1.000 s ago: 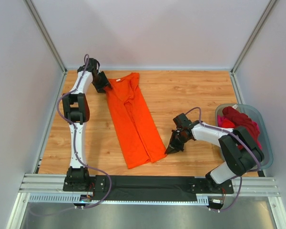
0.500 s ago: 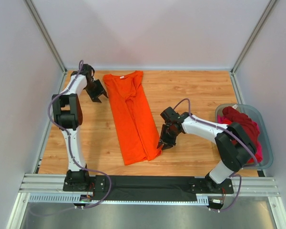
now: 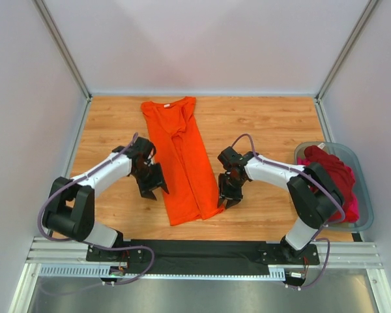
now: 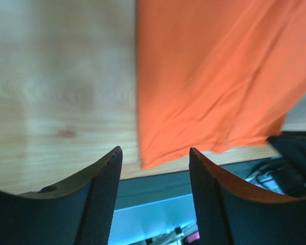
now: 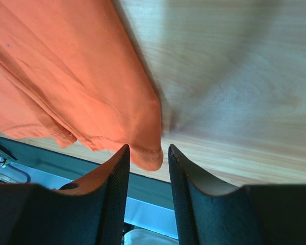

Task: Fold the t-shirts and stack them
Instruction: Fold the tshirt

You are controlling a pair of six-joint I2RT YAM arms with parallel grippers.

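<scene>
Table (image 3: 267, 124): wood top, both arms reach in over its near half.

Orange tee (image 3: 182, 163): folded into a long strip and lying flat. It runs from the far edge down between the two grippers, neck end far, hem end near. Both grippers sit down by the hem end, one on each side.

Tub (image 3: 339, 146): well off to the right of the right gripper, on the side away from the orange tee. A dark red tee (image 3: 329, 166) is heaped in it, with a pink one (image 3: 353, 207) showing at the tub's near edge.

Left gripper (image 3: 155, 191): just left of the tee's long edge, one finger overlapping it in the top view. Jaws stand wide with nothing gripped. Its wrist view shows the hem corner (image 4: 148, 161) straight ahead, past the gap between the fingers (image 4: 99, 199), with bare wood off to the left of it.

Right gripper (image 3: 227, 199): at the tee's right hem corner. Jaws are parted by a narrow gap. In the wrist view that corner (image 5: 148, 159) sits right in the gap at the fingertips (image 5: 117, 173). The cloth looks slack and not pinched. Touching or not, cannot tell.
</scene>
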